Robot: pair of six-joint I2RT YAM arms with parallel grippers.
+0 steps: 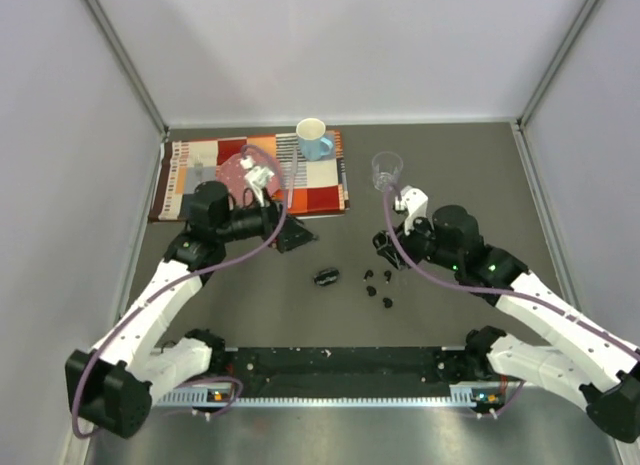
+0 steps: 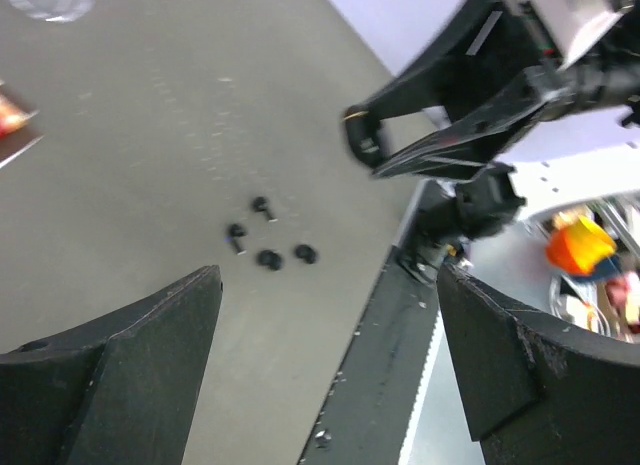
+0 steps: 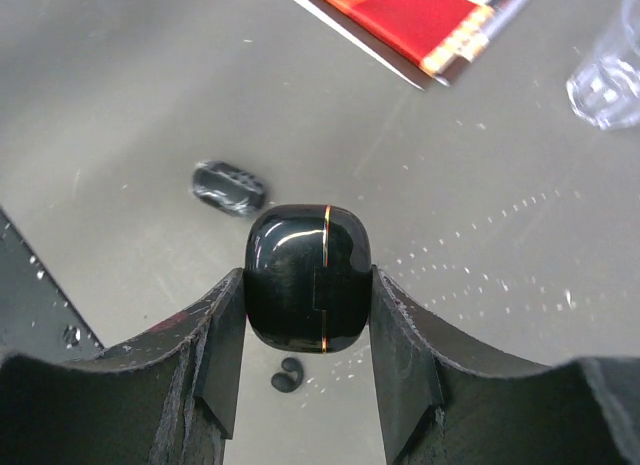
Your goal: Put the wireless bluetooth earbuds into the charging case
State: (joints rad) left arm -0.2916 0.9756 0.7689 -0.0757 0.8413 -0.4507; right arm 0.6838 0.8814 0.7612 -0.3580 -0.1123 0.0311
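Note:
Four tiny black earbuds lie loose on the table between the arms; they also show in the left wrist view. My right gripper is shut on a glossy black charging case with a thin gold seam, closed, held well above the table; one earbud lies below it. A second black case lies on the table left of the earbuds and is blurred in the right wrist view. My left gripper is open and empty, up-left of that case.
A patchwork placemat lies at the back left with a blue mug at its right end. A clear plastic cup stands behind my right gripper. A black rail runs along the near edge between the arm bases.

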